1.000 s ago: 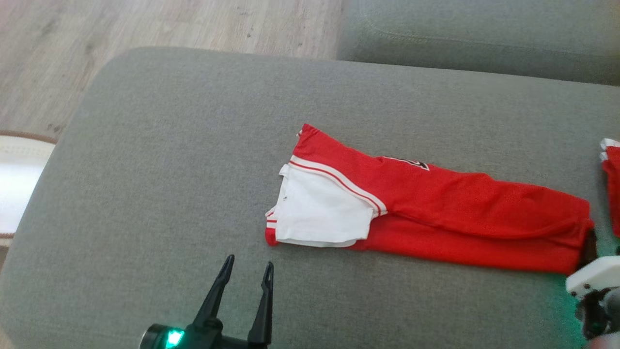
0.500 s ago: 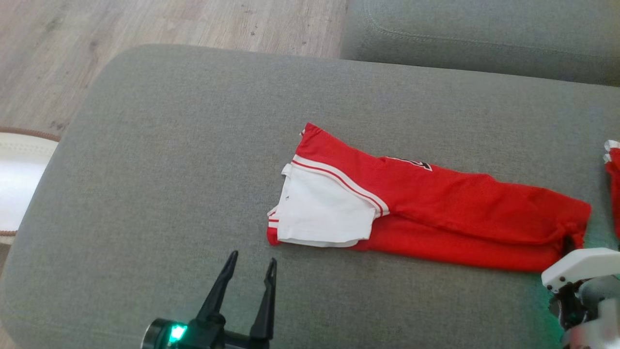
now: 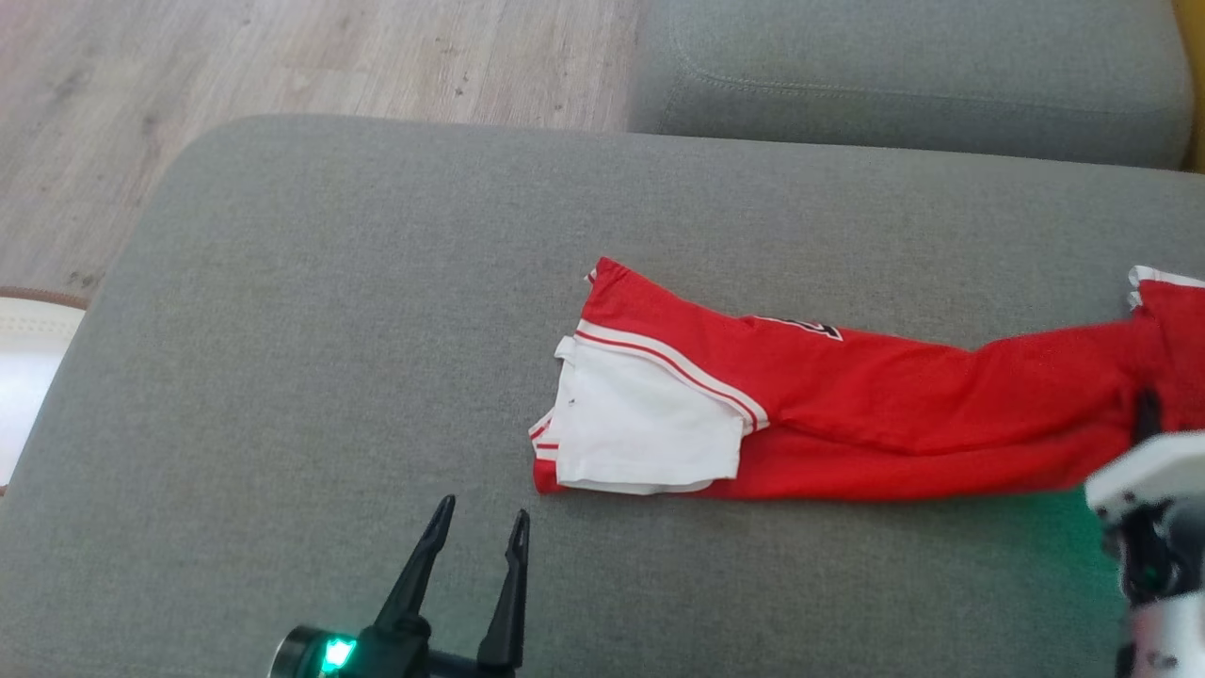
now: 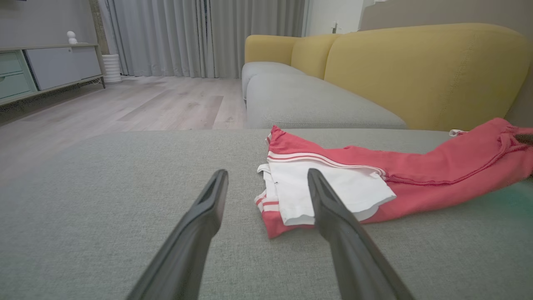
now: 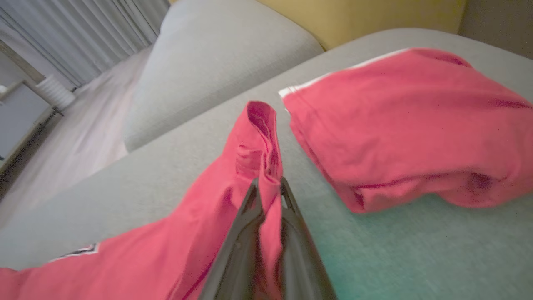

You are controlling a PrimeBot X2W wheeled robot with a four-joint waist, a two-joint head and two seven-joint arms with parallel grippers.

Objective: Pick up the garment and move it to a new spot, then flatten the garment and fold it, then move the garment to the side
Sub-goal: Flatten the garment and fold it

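Garment [image 3: 847, 414], red with a white sleeve, lies stretched across the grey cushion [image 3: 329, 330]. The right wrist view shows what the head view hides: the right hand [image 5: 268, 183] pinching its bunched end, with a second red piece [image 5: 408, 125] just beside. The left hand [image 3: 481, 508], spread, sits just short of the white end.

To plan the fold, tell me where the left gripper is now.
In the head view the left gripper sits open at the lower left, over the grey cushion, just short of the white sleeve of the red garment.
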